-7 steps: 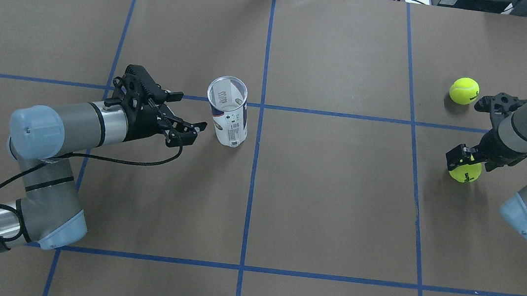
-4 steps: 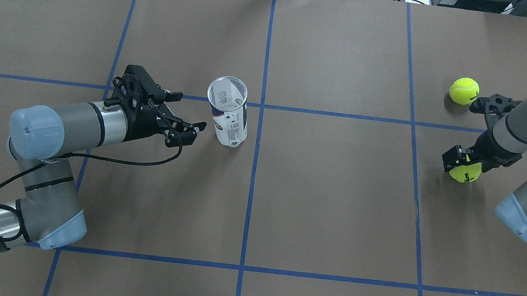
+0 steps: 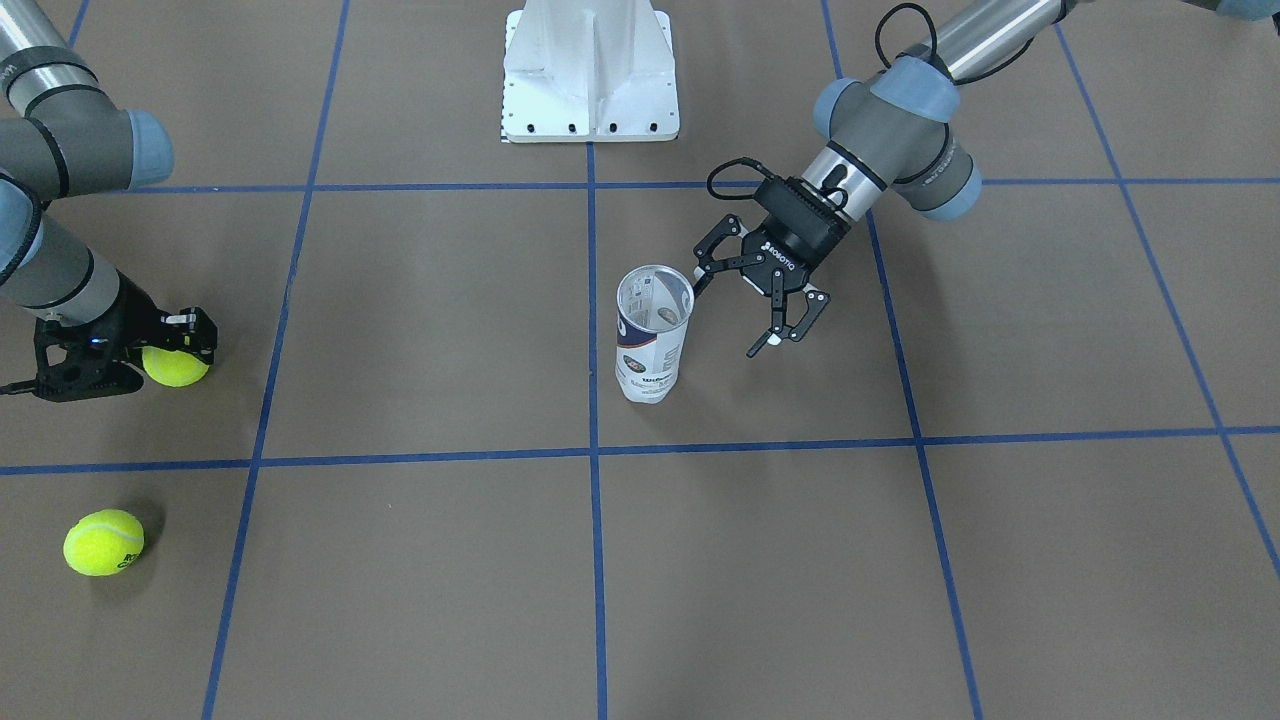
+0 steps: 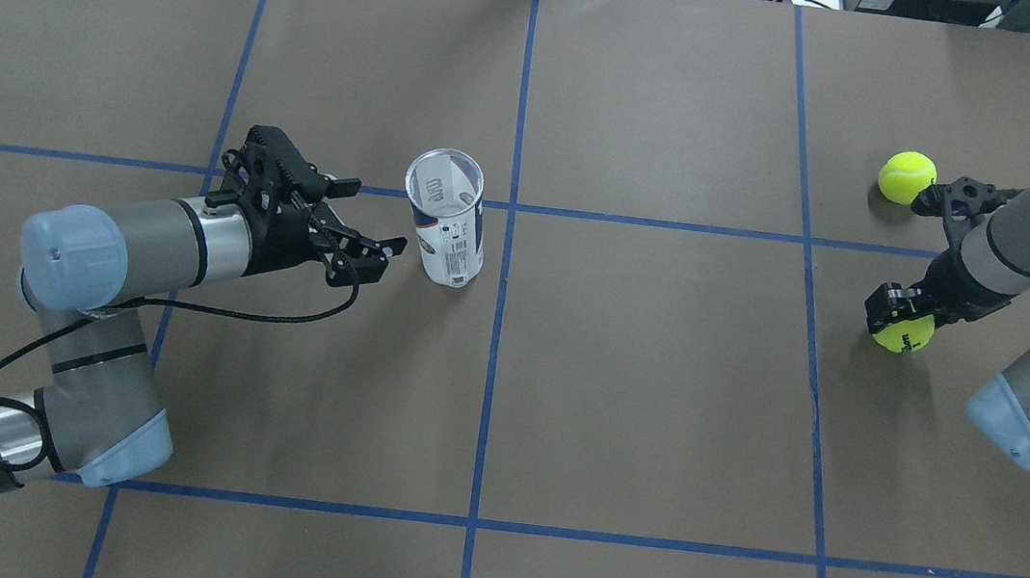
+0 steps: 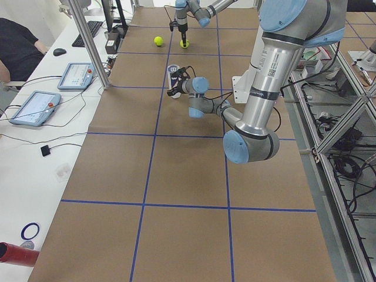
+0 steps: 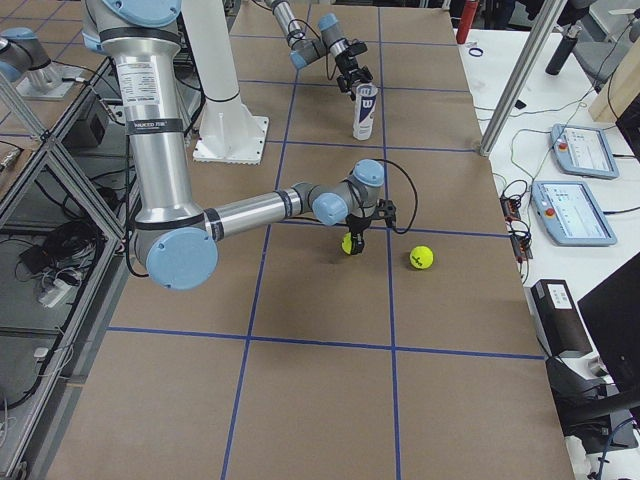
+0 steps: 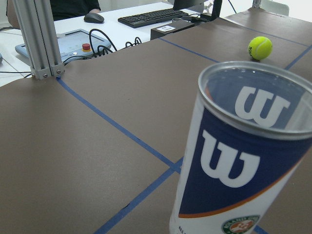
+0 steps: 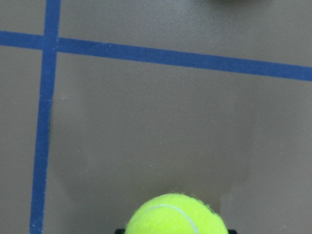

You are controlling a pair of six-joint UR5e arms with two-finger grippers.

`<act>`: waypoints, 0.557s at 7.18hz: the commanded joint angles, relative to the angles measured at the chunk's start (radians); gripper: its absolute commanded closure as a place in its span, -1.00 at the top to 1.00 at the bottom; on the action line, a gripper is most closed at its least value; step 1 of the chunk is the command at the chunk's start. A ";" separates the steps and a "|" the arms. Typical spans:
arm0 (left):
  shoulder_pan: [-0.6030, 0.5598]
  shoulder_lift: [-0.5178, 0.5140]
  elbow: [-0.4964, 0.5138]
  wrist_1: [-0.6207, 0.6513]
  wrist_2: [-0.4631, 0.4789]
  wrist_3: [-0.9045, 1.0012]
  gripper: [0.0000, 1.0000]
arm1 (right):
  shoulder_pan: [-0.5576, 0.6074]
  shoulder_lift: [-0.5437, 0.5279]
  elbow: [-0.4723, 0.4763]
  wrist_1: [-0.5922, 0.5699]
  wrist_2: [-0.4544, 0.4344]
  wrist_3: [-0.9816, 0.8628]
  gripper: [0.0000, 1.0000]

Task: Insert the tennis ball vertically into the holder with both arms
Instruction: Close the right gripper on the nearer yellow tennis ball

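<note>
The holder (image 4: 445, 223), a clear can with a navy and white "W" label, stands upright and empty near the table's middle. In the left wrist view the holder (image 7: 234, 156) fills the right side. My left gripper (image 4: 378, 217) is open just beside it, both fingers outside its near wall, not touching. Far to the right, my right gripper (image 4: 899, 318) is shut on a yellow tennis ball (image 4: 905, 335), still resting on the table. The ball (image 8: 173, 214) shows at the bottom of the right wrist view.
A second tennis ball (image 4: 908, 177) lies on the table just beyond the right wrist. The white pedestal (image 3: 590, 70) stands at the robot's base. Blue tape lines grid the brown table. A person (image 5: 17, 47) sits at the side desk with tablets.
My right gripper has shifted slightly and closed on the ball. The left arm and the holder have barely moved.
</note>
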 commanded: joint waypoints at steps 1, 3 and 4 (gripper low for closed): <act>0.000 -0.034 0.043 -0.002 0.000 -0.002 0.97 | 0.032 0.004 0.093 -0.011 0.015 -0.001 -1.00; 0.012 -0.035 0.056 -0.003 0.050 -0.002 0.97 | 0.079 0.069 0.101 -0.014 0.082 0.011 -1.00; 0.035 -0.041 0.056 -0.003 0.072 -0.003 0.97 | 0.087 0.085 0.101 -0.014 0.084 0.011 -1.00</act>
